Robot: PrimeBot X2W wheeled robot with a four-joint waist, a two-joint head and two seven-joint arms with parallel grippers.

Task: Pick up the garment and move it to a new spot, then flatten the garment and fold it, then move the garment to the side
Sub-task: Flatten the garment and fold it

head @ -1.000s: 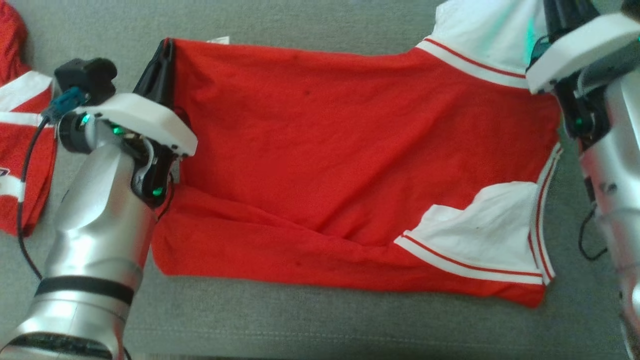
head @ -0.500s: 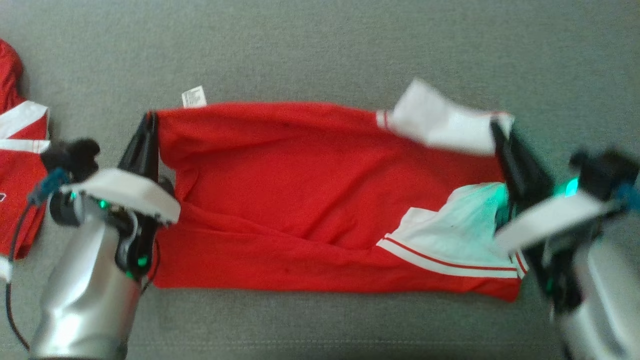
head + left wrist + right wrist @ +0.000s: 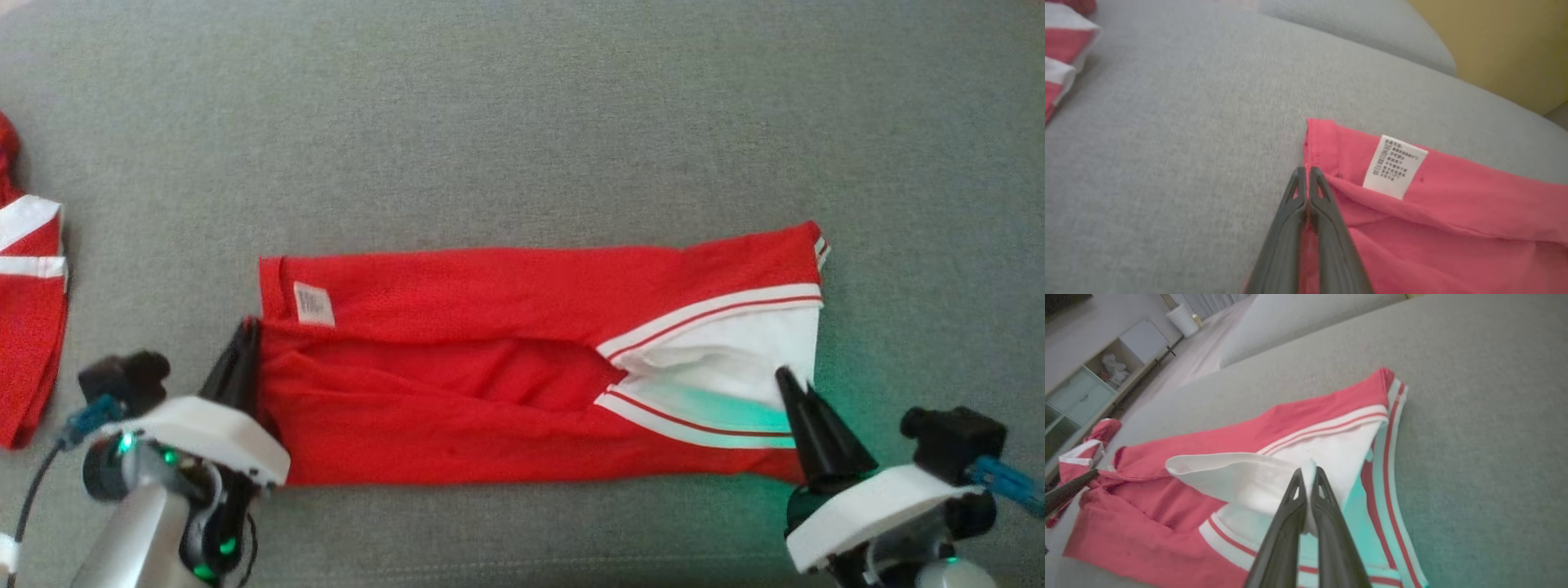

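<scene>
The garment [image 3: 490,367] is a red shirt with white, red-striped sleeves, lying as a long folded band across the grey cushion. A white care label [image 3: 313,304] shows near its left end. My left gripper [image 3: 245,331] is shut on the red hem at the band's left end; the left wrist view shows red cloth [image 3: 1412,228] pinched between its fingers [image 3: 1327,212]. My right gripper [image 3: 785,377] is shut on the white sleeve [image 3: 1241,477] at the right end, and white fabric sticks up between its fingertips [image 3: 1327,490].
Another red and white garment [image 3: 28,327] lies at the cushion's left edge. Bare grey cushion [image 3: 531,122] stretches beyond the band and in front of it. In the right wrist view a floor and shelving [image 3: 1094,379] lie past the cushion's edge.
Both grippers have drawn the held far edge toward me over the near half, so the wide spread shirt is now a narrow band. The head camera also shifted.
</scene>
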